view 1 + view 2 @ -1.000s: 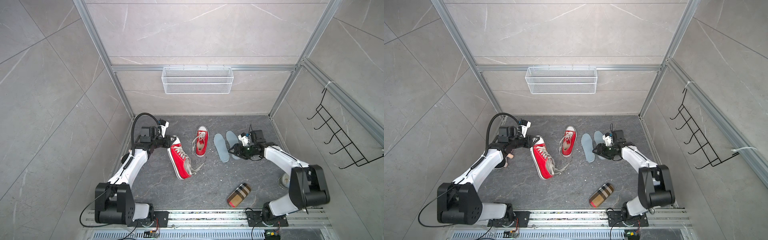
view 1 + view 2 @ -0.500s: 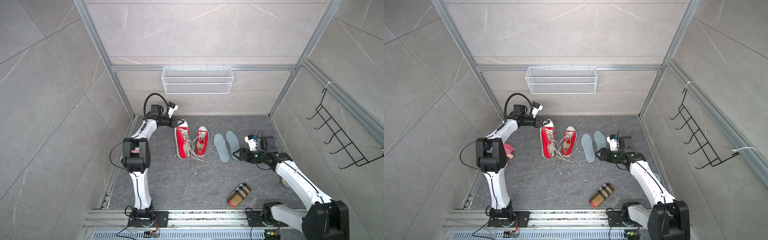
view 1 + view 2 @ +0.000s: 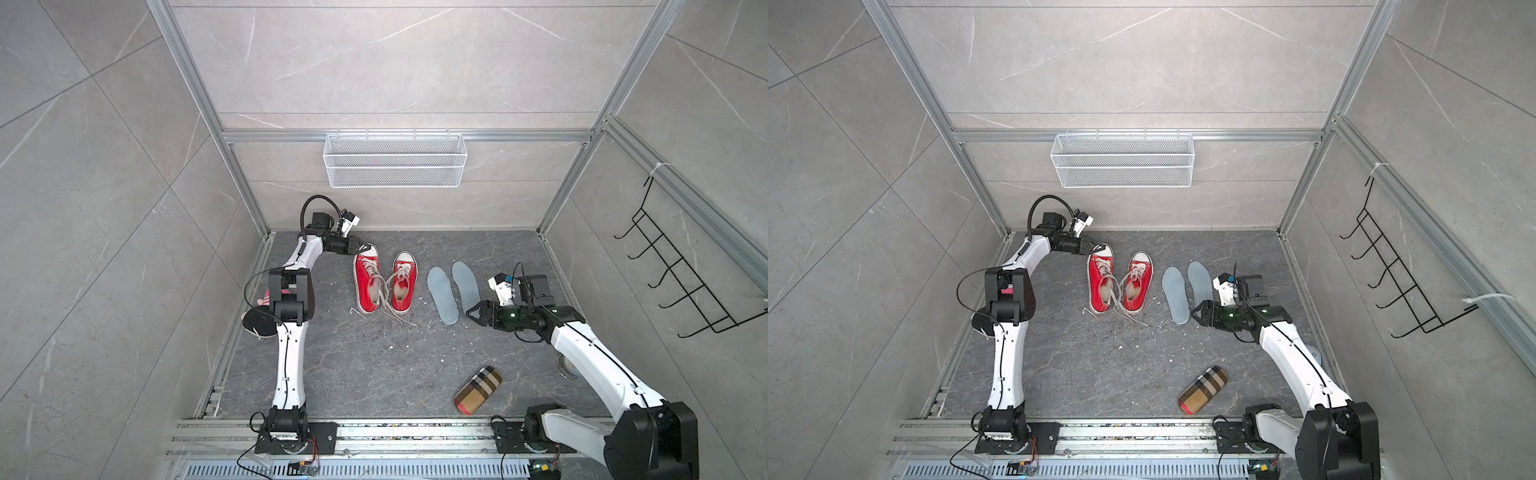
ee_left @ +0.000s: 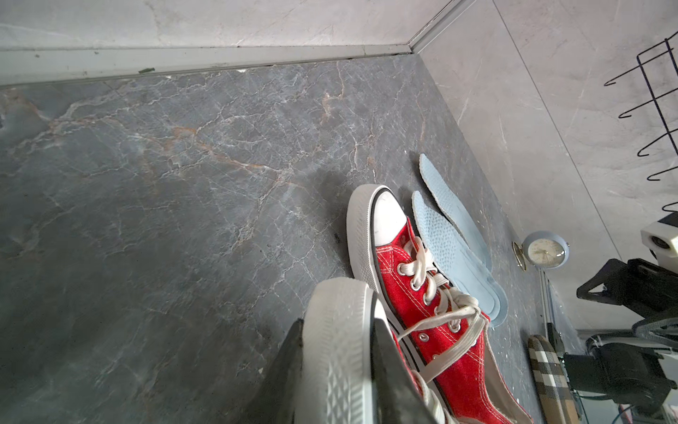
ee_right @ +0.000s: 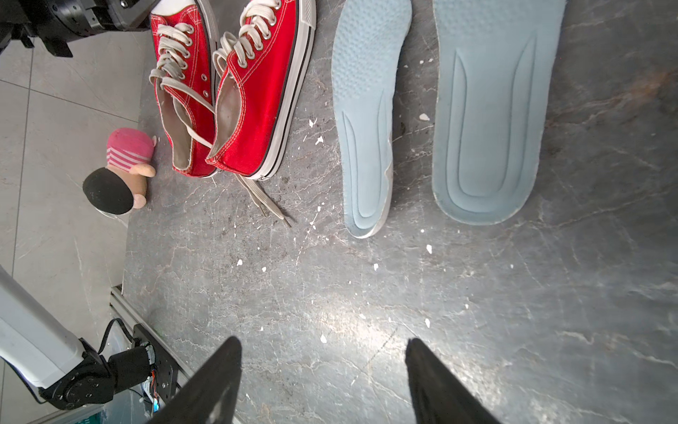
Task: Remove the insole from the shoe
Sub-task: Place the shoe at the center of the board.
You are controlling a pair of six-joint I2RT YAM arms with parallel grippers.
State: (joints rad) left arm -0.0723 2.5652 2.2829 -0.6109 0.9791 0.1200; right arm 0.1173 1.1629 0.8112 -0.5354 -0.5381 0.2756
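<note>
Two red sneakers stand side by side on the dark floor, toes toward the back wall. My left gripper [image 3: 360, 248] is shut on the white rubber toe of the left shoe [image 3: 368, 286]; in the left wrist view the toe [image 4: 337, 330] fills the gap between the jaws of the left gripper [image 4: 337, 352]. The other shoe [image 3: 403, 282] stands free. Two light blue insoles [image 3: 441, 295] [image 3: 466, 284] lie flat on the floor right of the shoes. My right gripper [image 3: 471, 311] hangs open and holds nothing, just in front of their heel ends [image 5: 367, 205].
A plaid case [image 3: 478, 390] lies at the front right. A plush toy [image 5: 121, 172] sits by the left wall behind my left arm. A small clock [image 4: 545, 249] stands by the right wall. A wire basket [image 3: 395, 160] hangs on the back wall and a hook rack [image 3: 681, 282] on the right wall.
My left arm carried the left shoe from a tilted spot mid-floor back beside the other shoe and straightened it. My right gripper drew away from the insoles toward the front.
</note>
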